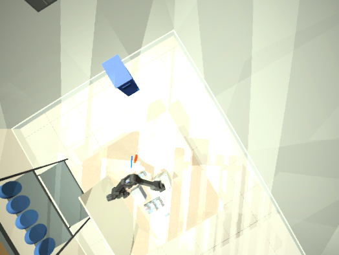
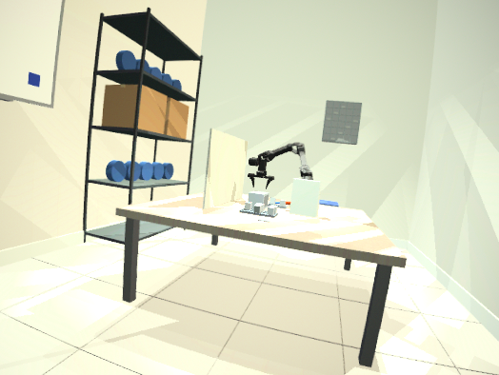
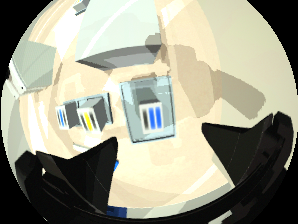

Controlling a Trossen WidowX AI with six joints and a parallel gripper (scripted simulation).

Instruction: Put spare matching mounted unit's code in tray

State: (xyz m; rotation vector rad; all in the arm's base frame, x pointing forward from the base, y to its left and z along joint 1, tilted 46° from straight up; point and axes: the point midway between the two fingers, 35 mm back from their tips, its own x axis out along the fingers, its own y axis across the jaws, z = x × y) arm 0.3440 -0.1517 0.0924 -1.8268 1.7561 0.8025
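Note:
My gripper is open and hangs just above a grey-white spare block with blue code stripes on top. The block sits inside the pale tray, straight below the gap between my fingers, and neither finger touches it. Other spares with yellow and blue stripes stand in a group to the left in the wrist view. A pale green upright box stands right of the spares; its back is hidden.
A tall beige board stands upright on the table left of the tray. A blue and an orange stick lie behind the arm. A black shelf rack with boxes and blue discs stands by the wall.

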